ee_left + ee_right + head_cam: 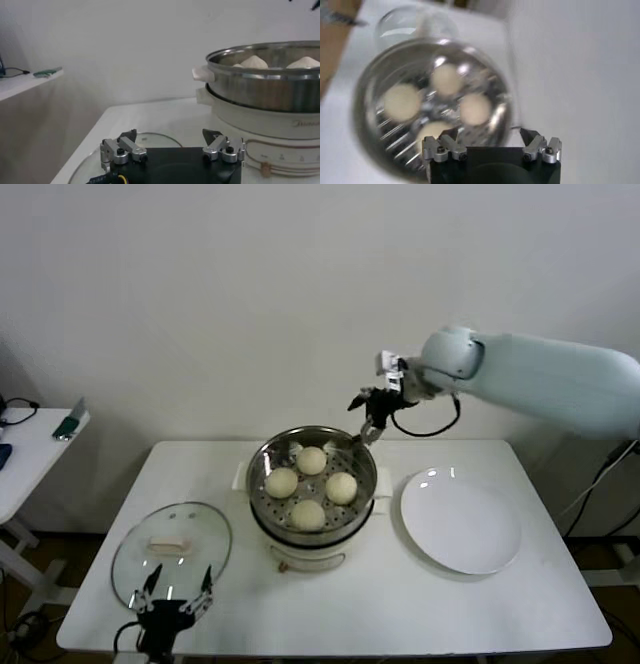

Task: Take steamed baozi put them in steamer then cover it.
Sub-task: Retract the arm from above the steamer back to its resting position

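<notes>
Four cream-white domed baozi [311, 482] fill the shiny round steel steamer [268, 456]; both tools, left [177, 592] and right [368, 422], are spread and empty. The round glass lid [130, 556] at near left could slip if the left tool pinches its knob off-centre.

Brightness: even, soft, fairly bright indoor light in all views.
Glare: small white highlights on the white plate [462, 526] and on the glass lid [171, 552]; the steamer [312, 484] rim shines.
Shadows: faint, soft-edged, under the steamer on the worktop [500, 604].
Blur: the right wrist view is smeared; steamer and baozi [402, 101] look soft.
Focus: left wrist view is sharper, its near end effector [172, 148] dark.
</notes>
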You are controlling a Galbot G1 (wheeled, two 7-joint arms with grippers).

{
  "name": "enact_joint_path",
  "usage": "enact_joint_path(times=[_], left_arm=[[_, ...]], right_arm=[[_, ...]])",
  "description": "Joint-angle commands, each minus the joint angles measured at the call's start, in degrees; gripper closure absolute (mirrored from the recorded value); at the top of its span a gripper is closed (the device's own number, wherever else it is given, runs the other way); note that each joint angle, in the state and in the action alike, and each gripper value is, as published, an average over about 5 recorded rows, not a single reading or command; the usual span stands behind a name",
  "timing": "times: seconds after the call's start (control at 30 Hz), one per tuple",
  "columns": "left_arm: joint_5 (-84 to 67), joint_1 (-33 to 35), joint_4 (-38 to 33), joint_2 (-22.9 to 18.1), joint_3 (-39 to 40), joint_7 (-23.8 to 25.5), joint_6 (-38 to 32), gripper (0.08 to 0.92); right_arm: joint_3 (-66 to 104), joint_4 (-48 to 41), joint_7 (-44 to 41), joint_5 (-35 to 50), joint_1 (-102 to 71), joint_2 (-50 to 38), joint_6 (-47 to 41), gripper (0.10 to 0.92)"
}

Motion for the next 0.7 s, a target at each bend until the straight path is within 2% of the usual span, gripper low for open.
enact_joint_path(times=[0.03, 0.13, 0.37, 0.7], left_arm=[[-0.3, -1.3, 0.6, 0.5, 0.0, -0.1, -1.6, 0.177], [0.0, -2.5, 1.1, 0.5, 0.2, -0.2, -2.8, 0.177], [6.0, -3.5, 2.1, 1.6, 0.5, -1.7, -4.5, 0.177], [15.8, -4.2, 4.4, 1.9, 0.4, -2.7, -8.4, 0.177]], right_arm=[[56.1, 8.1, 29.6, -5.3, -48.2, -18.6, 3.8, 0.203], [74.2, 11.0, 31.5, -9.3, -66.1, -18.7, 5.7, 0.203], [104.3, 14.4, 28.1, -16.0, -100.4, -13.3, 13.1, 0.203], [116.6, 18.1, 25.2, -18.5, -123.8, 0.8, 30.0, 0.203]])
